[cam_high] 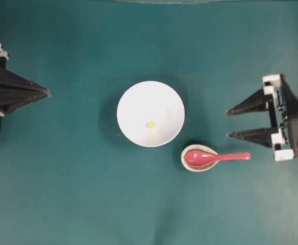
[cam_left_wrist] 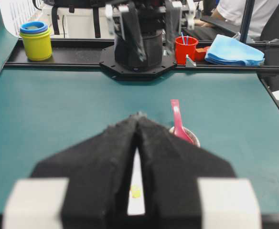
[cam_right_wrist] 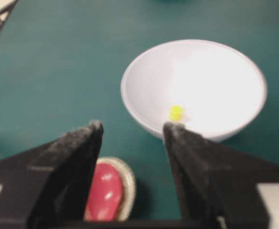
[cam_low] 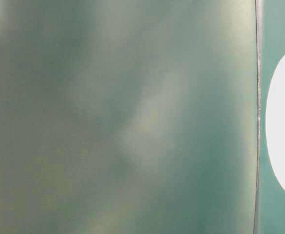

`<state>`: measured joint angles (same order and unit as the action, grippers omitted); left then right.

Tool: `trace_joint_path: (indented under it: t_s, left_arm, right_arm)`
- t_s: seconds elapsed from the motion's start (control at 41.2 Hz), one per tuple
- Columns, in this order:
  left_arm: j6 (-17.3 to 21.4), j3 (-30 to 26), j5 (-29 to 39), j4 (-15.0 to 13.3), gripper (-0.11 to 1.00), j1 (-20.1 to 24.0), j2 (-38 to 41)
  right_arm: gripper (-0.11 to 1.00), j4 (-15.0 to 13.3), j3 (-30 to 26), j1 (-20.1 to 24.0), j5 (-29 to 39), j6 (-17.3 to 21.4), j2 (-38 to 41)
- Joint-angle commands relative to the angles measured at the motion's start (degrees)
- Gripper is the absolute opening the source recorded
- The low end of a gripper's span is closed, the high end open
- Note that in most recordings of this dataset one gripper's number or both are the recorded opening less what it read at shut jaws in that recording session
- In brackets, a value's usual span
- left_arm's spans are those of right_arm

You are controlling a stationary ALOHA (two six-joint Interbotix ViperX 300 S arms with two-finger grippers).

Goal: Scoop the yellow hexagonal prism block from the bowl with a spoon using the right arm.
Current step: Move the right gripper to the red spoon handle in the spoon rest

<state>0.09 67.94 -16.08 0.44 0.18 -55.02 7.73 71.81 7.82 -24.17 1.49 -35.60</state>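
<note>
1. Spoon (cam_high: 215, 157) pickup is the step we judge to be in hand: it lies untouched, scoop resting in the small speckled spoon rest (cam_high: 190, 164), handle pointing toward our right gripper (cam_high: 228, 122).
2. We see the right gripper's jaws spread wide with nothing between them, hovering near the handle's end but apart from it.
3. Our left gripper (cam_high: 48, 93) sits at the far edge, jaws together, idle.
4. The yellow hexagonal prism block (cam_high: 151, 124) lies inside the white bowl (cam_high: 133, 102), low on its floor.
5. Next, we think the right gripper must swing over the handle, descend and close on it.
</note>
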Motion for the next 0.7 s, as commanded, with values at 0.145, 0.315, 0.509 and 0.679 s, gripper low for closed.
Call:
trace_joint_path:
  t_s: [0.145, 0.315, 0.509, 0.679]
  left_arm:
    - [0.09, -1.58, -0.53, 0.18, 0.03, 0.00, 0.44]
    - [0.09, -1.67, -0.53, 0.18, 0.03, 0.00, 0.53]
    - [0.09, -1.67, -0.70, 0.18, 0.03, 0.00, 0.53]
    - [0.18, -1.58, -0.70, 0.09, 0.03, 0.09, 0.44]
  right_arm:
    - [0.59, 5.45, 2.81, 6.86, -15.64, -0.09, 10.90]
    - [0.59, 9.58, 4.75, 10.90, -26.28, -0.18, 19.42]
    - [0.59, 16.08, 5.54, 17.14, -35.77, -0.18, 28.21]
    - [0.59, 20.74, 4.75, 22.15, -39.20, -0.18, 34.89]
